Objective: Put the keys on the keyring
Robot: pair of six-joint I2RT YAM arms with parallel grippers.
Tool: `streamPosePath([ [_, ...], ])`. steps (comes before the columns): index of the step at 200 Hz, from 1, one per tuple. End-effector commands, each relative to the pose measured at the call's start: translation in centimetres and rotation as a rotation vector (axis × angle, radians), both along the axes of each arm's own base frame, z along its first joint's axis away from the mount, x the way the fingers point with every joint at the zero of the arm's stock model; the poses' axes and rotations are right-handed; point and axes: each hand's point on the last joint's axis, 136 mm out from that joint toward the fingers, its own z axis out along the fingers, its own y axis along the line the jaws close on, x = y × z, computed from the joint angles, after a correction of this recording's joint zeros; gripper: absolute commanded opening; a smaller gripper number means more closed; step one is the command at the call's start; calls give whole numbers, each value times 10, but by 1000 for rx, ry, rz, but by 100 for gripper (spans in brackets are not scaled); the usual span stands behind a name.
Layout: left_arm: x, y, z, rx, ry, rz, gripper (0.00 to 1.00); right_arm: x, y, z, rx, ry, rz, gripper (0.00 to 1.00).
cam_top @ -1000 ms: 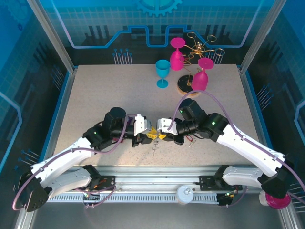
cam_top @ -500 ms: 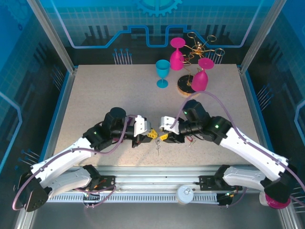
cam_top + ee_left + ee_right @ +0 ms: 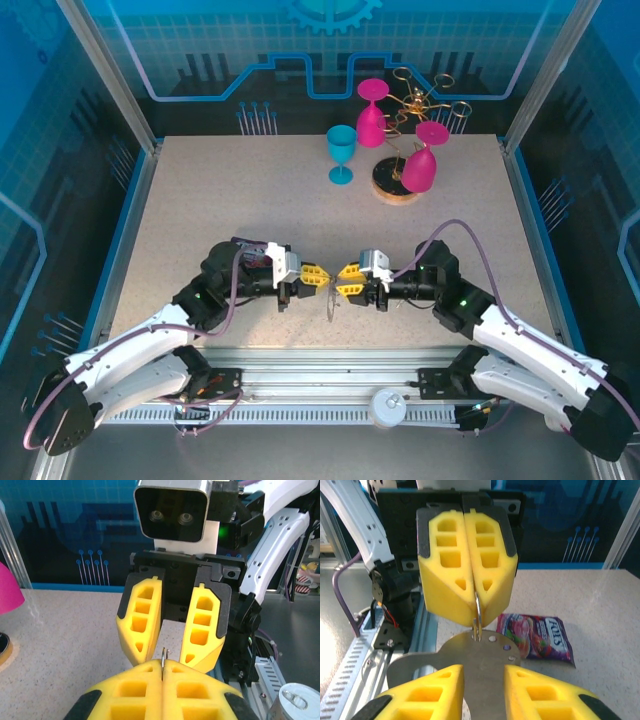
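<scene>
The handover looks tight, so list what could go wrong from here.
1. The left gripper pinches the thin wire ring only at its very fingertips, so the ring could twist or slip out.
2. The right gripper stands open directly opposite, close to the left one. If it closes slightly off-line, it might miss the ring or strike the left fingers.

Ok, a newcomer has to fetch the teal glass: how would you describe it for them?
Look to the far edge of the table, where a gold wire rack stands. Just left of it is the teal glass, upright on the tabletop. It is the only teal one; the two pink glasses sit upside down on the rack.
</scene>
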Motion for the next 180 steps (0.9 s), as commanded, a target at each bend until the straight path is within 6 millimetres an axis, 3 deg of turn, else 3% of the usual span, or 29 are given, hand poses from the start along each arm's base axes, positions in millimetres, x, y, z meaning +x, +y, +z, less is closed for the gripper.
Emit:
streamPosePath([
  [1, -9, -1, 17, -66, -28, -47, 0, -7, 6, 19, 79, -18, 48, 26],
  [64, -9, -3, 15, -65, -22, -58, 0, -11, 12, 33, 116, -52, 85, 20],
  [137, -10, -3, 11, -52, -17, -64, 0, -8, 16, 33, 107, -55, 78, 0],
  [151, -10, -2, 8, -38, -15, -57, 0, -8, 15, 33, 101, -63, 76, 0],
  [180, -9, -1, 1, 18, -9, -45, 9, -9, 13, 26, 34, -66, 83, 0],
])
